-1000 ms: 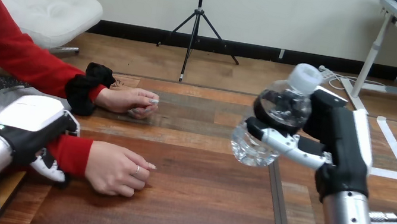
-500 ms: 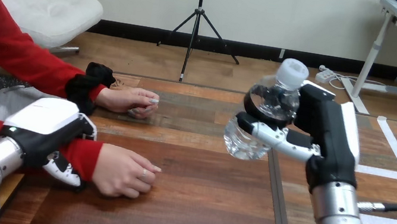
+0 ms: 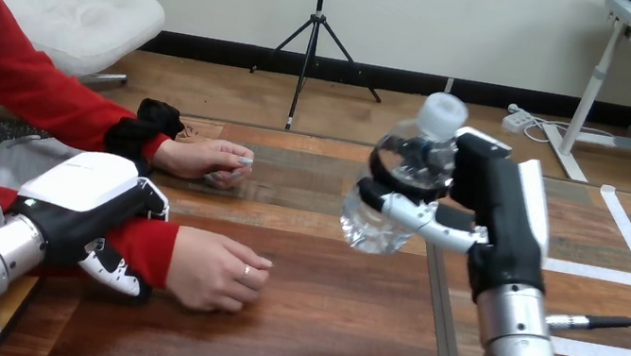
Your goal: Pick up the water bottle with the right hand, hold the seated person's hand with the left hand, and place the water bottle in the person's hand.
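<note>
Two robot hands are busy here. Nearest, at the left, the left hand (image 3: 88,199) lies across the red sleeve (image 3: 146,245), just behind the person's nearer hand (image 3: 216,269). Its white back is on top and its fingers (image 3: 113,272) are curled down round the near side of the wrist, so it grips the wrist. The person's nearer hand rests on the wooden table (image 3: 315,340), palm down, with the fingers loosely bent, and holds nothing that I can see.

More to the right and a little farther, the right hand (image 3: 490,196) is raised above the table — its fingers (image 3: 416,216) are wrapped round the water bottle (image 3: 370,230). The bottle is clear and hangs in the air, not touching the table. It is tilted, with the white cap (image 3: 443,115) up toward the right and the bottom down toward the left. It is well apart from both hands of the person.

Farthest, at the left, the person's farther hand (image 3: 204,160) lies on the table with the fingers drawn together — whether it holds something small, I cannot tell.
</note>
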{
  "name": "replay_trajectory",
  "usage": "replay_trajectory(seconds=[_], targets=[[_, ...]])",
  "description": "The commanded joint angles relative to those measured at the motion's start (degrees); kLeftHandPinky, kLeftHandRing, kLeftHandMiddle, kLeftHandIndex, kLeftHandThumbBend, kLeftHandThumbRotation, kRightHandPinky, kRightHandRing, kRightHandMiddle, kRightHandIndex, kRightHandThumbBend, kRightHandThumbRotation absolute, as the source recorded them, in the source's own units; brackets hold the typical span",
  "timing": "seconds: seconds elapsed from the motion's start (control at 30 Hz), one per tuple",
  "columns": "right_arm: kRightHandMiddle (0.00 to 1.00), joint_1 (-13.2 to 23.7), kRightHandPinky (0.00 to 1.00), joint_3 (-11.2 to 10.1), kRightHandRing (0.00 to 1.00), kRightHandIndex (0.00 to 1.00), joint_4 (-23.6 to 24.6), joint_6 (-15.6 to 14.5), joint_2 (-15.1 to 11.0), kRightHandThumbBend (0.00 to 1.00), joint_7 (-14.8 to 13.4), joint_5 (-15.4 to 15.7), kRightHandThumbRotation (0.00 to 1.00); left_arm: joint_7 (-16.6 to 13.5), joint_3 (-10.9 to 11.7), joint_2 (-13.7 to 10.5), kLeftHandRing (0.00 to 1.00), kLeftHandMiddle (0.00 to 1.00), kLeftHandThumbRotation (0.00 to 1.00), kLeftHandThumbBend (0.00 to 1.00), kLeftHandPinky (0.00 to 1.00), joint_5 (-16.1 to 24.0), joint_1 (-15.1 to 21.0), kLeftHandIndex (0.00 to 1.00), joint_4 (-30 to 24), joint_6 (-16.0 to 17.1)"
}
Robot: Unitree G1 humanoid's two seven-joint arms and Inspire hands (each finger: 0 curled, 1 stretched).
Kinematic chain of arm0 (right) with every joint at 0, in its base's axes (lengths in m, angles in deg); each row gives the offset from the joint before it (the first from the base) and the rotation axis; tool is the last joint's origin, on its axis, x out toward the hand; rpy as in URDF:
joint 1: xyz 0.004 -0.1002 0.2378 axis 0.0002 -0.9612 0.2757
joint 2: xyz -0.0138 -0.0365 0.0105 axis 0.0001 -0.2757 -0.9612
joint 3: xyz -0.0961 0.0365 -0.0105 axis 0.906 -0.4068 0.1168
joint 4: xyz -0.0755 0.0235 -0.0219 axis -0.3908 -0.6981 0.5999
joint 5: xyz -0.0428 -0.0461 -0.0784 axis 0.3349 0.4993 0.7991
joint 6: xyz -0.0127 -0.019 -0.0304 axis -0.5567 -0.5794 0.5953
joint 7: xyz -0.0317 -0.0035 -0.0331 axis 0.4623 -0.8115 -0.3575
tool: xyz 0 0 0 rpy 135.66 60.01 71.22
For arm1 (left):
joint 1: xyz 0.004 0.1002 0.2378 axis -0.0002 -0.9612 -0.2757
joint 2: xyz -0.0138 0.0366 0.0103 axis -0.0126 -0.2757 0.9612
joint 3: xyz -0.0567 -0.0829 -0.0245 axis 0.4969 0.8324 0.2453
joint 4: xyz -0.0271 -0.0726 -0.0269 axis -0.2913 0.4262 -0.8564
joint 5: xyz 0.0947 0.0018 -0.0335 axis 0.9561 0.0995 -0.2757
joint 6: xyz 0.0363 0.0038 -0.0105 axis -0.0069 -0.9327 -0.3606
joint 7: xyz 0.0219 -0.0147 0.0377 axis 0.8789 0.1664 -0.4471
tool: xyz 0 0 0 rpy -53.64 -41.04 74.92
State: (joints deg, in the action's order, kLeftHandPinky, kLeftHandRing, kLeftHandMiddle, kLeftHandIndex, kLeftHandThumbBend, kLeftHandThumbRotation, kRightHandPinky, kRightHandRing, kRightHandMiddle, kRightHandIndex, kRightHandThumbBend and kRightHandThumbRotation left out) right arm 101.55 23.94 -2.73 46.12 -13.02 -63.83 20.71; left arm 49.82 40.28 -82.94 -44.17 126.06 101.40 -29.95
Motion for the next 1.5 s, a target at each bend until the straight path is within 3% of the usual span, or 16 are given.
replay_trajectory(seconds=[0.0,0.43,1.47], targets=[[0.47,6.1,0.34,0.0,0.4,0.46,-2.2,3.6,0.8,0.8,-1.4,-0.1,0.0,0.0,2.8,2.1,0.32,0.38,0.09,0.74,0.25,-3.3,3.0,0.4,-7.0,3.8],[0.47,8.0,0.34,0.2,0.41,0.46,-8.3,6.6,1.1,0.81,-2.3,0.0,0.0,1.5,4.8,1.1,0.29,0.37,0.03,0.73,0.22,-4.4,1.1,0.39,-12.9,5.3],[0.47,11.3,0.35,1.0,0.42,0.47,-18.4,10.7,1.7,0.8,-4.9,1.4,0.0,8.3,10.0,-0.2,0.29,0.35,0.0,0.73,0.23,-8.1,-3.9,0.35,-27.6,3.7]])
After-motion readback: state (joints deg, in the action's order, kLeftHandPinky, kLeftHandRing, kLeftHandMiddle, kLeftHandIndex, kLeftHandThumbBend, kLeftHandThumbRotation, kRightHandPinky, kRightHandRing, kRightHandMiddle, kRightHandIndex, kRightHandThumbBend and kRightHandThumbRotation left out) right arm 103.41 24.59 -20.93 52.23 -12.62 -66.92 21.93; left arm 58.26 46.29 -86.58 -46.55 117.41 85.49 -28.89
